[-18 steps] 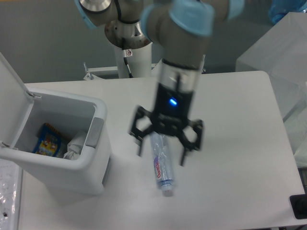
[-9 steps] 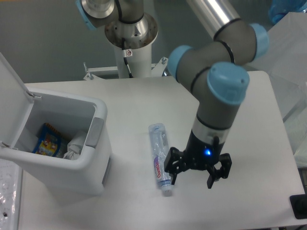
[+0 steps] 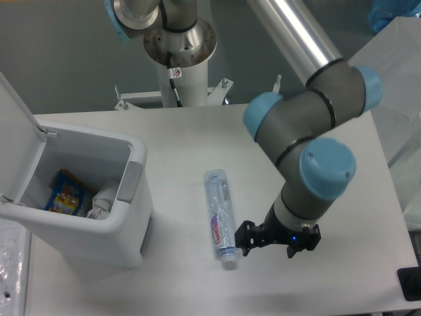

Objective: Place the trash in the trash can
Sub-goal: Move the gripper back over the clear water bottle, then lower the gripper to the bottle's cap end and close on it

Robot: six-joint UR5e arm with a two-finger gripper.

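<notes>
bottle (image 3: 219,216): lying flat on the table (image 3: 329,131), cap end toward the near edge, red-lettered label partway down its length; out in the open between bin and arm.
gripper (image 3: 277,240): well above the table just right of the bottle's cap end, fingers spread apart and holding nothing; left finger (image 3: 244,237) close beside the cap in view, but not touching it.
arm (image 3: 309,145): grey links with light-blue joint caps, sweeping down from top centre and bending over the right half of the table.
trash can (image 3: 135,197): white bin at the left, lid (image 3: 14,131) flipped up and back, grey latch panel (image 3: 129,182) on the rim facing the bottle.
inside the bin: crumpled white wrapper (image 3: 102,199) against the right wall, a blue-and-yellow packet (image 3: 66,194) beside it.
in the way: bare tabletop between bottle and bin, only the bin's near wall standing above it.
surroundings: robot pedestal (image 3: 181,59) behind the table, frosted plastic box (image 3: 388,72) at the far right.
</notes>
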